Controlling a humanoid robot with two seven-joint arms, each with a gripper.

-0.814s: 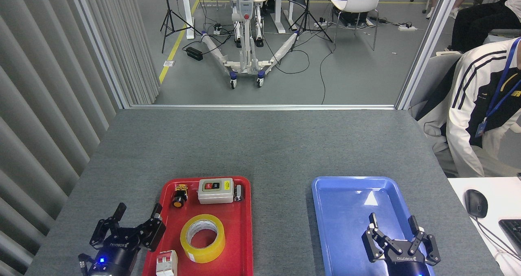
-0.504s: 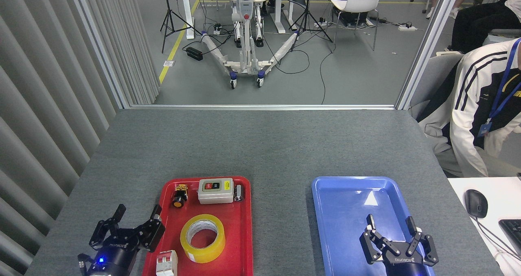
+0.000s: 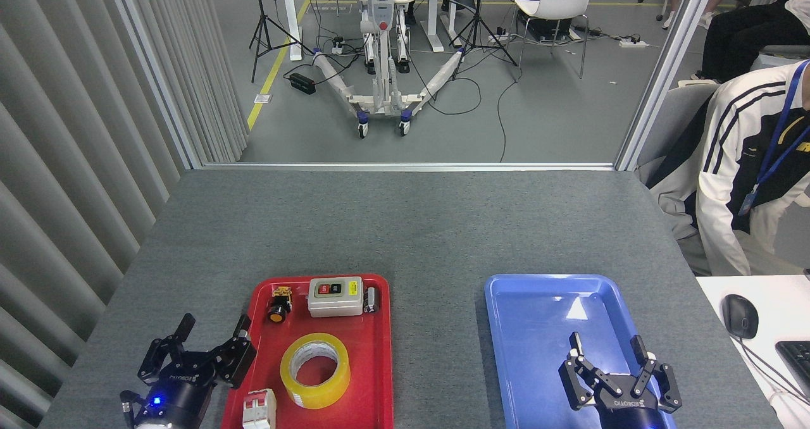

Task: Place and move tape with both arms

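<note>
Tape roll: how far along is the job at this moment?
Nothing looks done. The tape lies flat in the red tray, ungripped. The left gripper is open beside that tray; the right gripper is open over the blue tray, which holds nothing. Grasping and moving the tape are all left.

The left gripper (image 3: 212,331) rises from the lower left corner, jaws spread wide and empty, a blue light glowing on its wrist. The right gripper (image 3: 609,350) points up likewise, jaws parted, apparently holding nothing.
</note>
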